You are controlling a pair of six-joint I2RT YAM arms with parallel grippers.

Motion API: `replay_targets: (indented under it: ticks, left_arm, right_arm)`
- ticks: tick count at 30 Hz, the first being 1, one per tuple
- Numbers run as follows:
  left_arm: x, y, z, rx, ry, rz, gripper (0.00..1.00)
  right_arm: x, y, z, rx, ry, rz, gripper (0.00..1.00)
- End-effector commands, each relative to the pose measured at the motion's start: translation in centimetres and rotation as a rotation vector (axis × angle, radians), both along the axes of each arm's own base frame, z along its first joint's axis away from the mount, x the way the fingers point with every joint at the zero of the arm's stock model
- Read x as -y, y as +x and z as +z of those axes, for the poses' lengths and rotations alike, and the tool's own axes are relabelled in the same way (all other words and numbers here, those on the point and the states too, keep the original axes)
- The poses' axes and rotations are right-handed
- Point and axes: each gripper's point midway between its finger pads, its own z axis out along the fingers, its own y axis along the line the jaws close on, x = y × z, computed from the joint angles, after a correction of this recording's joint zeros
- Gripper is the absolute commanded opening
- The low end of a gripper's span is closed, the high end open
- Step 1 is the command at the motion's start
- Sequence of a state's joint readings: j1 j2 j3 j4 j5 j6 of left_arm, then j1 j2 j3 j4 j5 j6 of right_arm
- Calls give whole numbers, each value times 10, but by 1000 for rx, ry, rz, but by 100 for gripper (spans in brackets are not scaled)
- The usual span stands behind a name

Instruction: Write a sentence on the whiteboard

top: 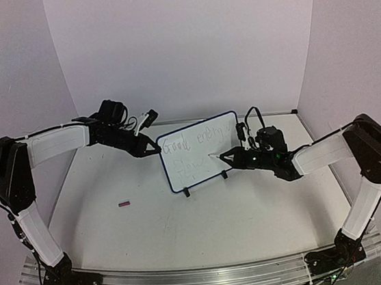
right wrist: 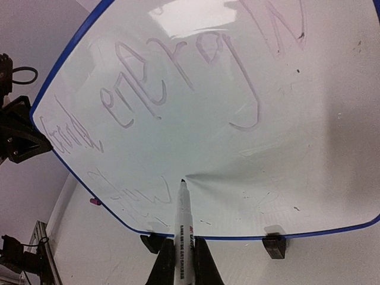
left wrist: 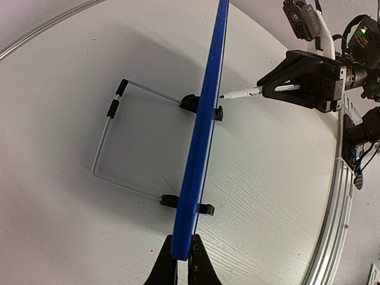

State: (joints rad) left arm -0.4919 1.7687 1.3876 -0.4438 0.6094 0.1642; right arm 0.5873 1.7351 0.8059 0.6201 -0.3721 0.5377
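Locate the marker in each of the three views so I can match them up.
Top external: marker right of centre, tip on the whiteboard at the second line of writing.
Left wrist: marker upper right, lying level, tip at the board's face.
Right wrist: marker bottom centre, pointing up at the board.
Shared landmark: the board's blue frame, seen in all three.

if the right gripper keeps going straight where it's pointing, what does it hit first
The whiteboard, on its writing face. The right gripper is shut on a marker whose tip looks at or just off the board, so the marker lands first.
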Motion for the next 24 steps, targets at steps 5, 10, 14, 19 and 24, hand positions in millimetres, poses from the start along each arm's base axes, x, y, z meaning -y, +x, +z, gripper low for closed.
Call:
replay_targets:
  ticks: [5, 10, 14, 19, 24]
  left_arm:
    - [-8, -14, -50, -94, 147, -8, 0]
    - [-8, -13, -50, -93, 149, -6, 0]
    - [-8, -14, -51, -94, 150, -7, 0]
    - [-8, -13, -51, -92, 151, -6, 0]
    - [-8, -14, -51, -93, 152, -6, 0]
  right_arm:
    - [-5, 7, 10, 17, 59, 14, 0]
    - [-4, 11, 10, 18, 67, 5, 0]
    - [-6, 14, 8, 14, 70, 15, 0]
    - [-10, 14, 4, 5, 70, 31, 0]
    - [-9, 12, -5, -15, 62, 32, 0]
